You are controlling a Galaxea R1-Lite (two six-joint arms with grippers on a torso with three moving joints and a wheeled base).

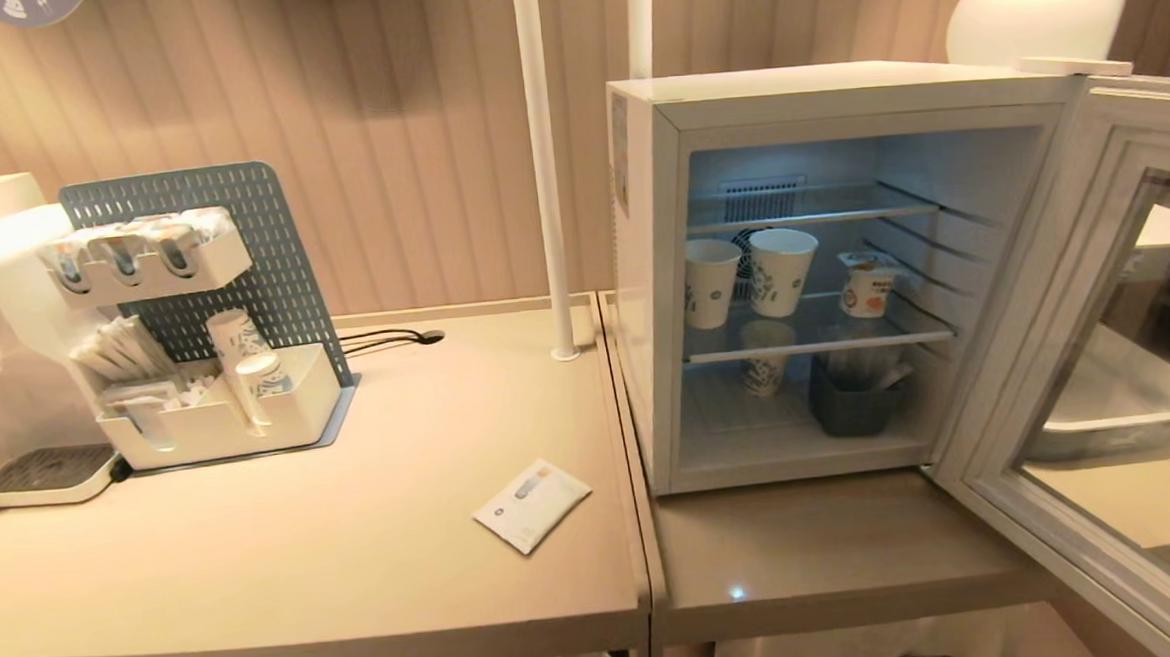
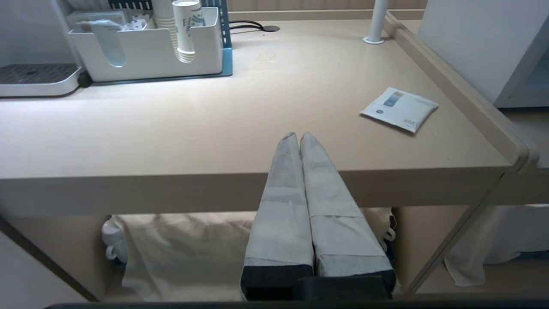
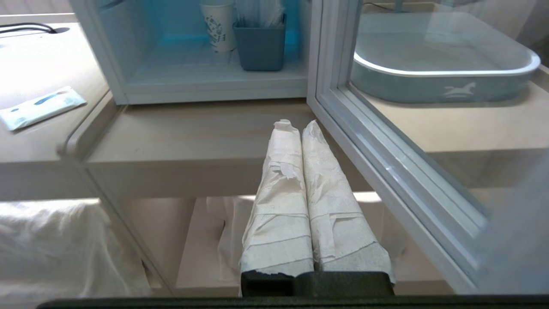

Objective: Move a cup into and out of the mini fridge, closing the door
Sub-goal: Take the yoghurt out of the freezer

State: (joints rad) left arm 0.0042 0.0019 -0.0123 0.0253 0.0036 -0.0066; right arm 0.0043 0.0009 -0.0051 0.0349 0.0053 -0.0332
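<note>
step in hand: judged from how things lie, nothing has been grasped yet; the cup sits inside the mini fridge, so the likely first move is to fetch it out.
cup: on the middle glass shelf, toward the right side, tilted a little, apart from the two blue-patterned paper cups to its left.
door: the door stands swung wide on the right, its glass showing a white tub behind it.
how to do it well: the right arm seems the better choice, being nearer the opening; open the fingers first, enter between the shelves, stay off the paper cups and the door frame, and grip the cup's body below its wide lid, since it leans and may tip.
right gripper: low before the table edge, pointing toward the fridge floor, fingers pressed together, holding nothing.
left gripper: low before the left table, fingers pressed together, empty, pointing across the top near a white sachet.
head view: neither arm shows in it.
risk: the grey bin below sits under the shelf, so a dropped cup could land there.
</note>
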